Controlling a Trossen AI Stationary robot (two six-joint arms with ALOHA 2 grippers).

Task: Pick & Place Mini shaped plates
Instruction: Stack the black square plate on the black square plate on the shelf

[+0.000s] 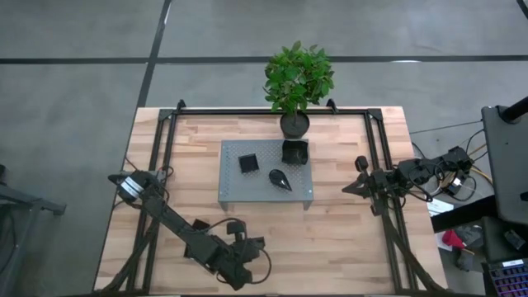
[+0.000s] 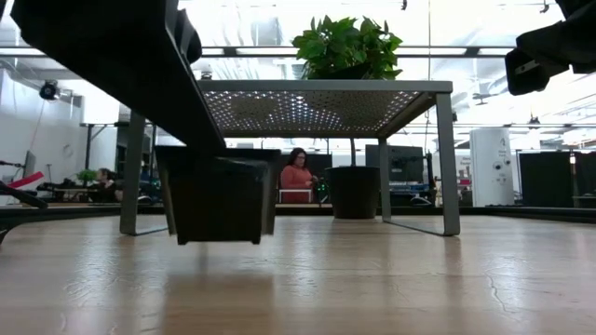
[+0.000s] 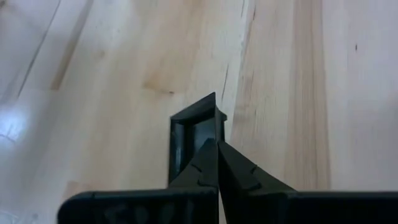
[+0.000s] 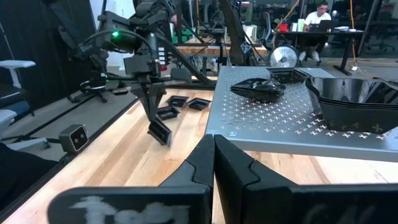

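Mini square plate (image 3: 194,140) pinched by left gripper (image 3: 216,149), lifted off table (image 1: 346,239) near 7 o'clock. Three plates on grey platform (image 1: 235,190); three more waiting on wood (image 4: 186,102). Right gripper (image 4: 214,144) shut, empty, idle at 3 o'clock.

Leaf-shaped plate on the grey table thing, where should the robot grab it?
Probably its raised rim, one finger inside and one outside, coming straight down from above. The leaf-shaped plate lies flat on the grey platform, so only the rim sticks up. The left gripper holds a square plate by its rim too.
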